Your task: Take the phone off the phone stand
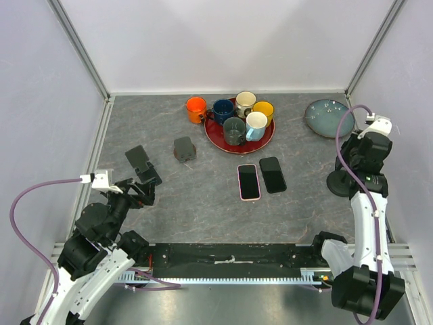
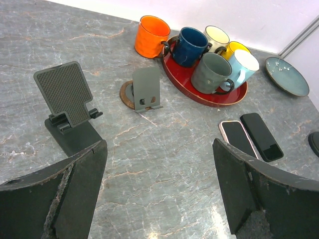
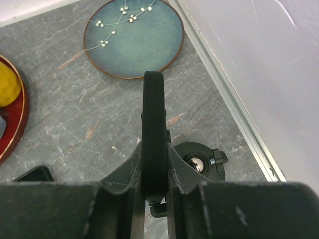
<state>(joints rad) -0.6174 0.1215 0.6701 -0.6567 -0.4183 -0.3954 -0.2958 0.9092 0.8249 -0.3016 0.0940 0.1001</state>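
In the right wrist view a thin black phone (image 3: 153, 109) stands edge-on above the round black base of a phone stand (image 3: 199, 162). My right gripper (image 3: 153, 154) is shut on the phone's lower part, one finger on each face. In the top view the right gripper (image 1: 358, 157) is at the far right, above the stand base (image 1: 336, 184); the phone itself is hidden there. My left gripper (image 1: 139, 191) is open and empty at the left; in its wrist view (image 2: 159, 149) only bare table lies between the fingers.
Two empty stands (image 1: 142, 164) (image 1: 184, 148) are at the left. A pink-cased phone (image 1: 248, 181) and a black phone (image 1: 272, 174) lie flat mid-table. A red tray (image 1: 216, 139) with several mugs and an orange mug (image 1: 195, 108) are at the back. A blue plate (image 1: 327, 117) is back right.
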